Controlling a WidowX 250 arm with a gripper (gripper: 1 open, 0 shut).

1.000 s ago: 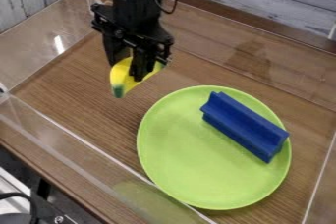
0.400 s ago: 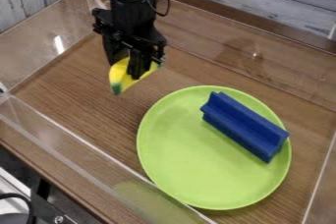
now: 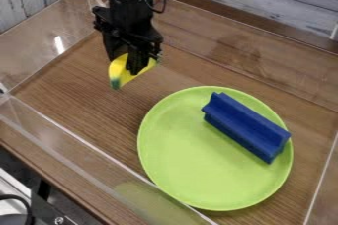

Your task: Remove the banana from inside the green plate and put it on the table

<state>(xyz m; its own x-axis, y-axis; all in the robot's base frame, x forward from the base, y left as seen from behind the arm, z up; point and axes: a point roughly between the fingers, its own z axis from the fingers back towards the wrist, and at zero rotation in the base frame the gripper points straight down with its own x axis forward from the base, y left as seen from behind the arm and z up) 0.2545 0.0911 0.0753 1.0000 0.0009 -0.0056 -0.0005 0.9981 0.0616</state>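
So the black gripper (image 3: 128, 68) is pointing straight down over the bare wood and it's clamped on the banana (image 3: 122, 74), fingers pinching it from both sides. The banana hangs tilted, yellow body with the greenish tip at the bottom end. Can't really tell if that tip is touching the table (image 3: 79, 91) or just above it; it looks very close to the surface either way.

Taking the green plate (image 3: 185, 160) as the clock center, the banana and gripper sit off at about 10 o'clock, clear of the rim, not over the plate at all. The only thing on the plate is a blue block (image 3: 246, 125), lying diagonally on the plate's upper right part, roughly at 2 o'clock, well apart from the gripper.

Around it all are clear acrylic walls (image 3: 53, 135): one runs along the left side and front, pretty near the banana's spot at 9 o'clock from it, another along the back. Between the banana and the plate rim there's just plain wood grain. The arm's black body rises up out of the top of the frame at 12 o'clock from the gripper.
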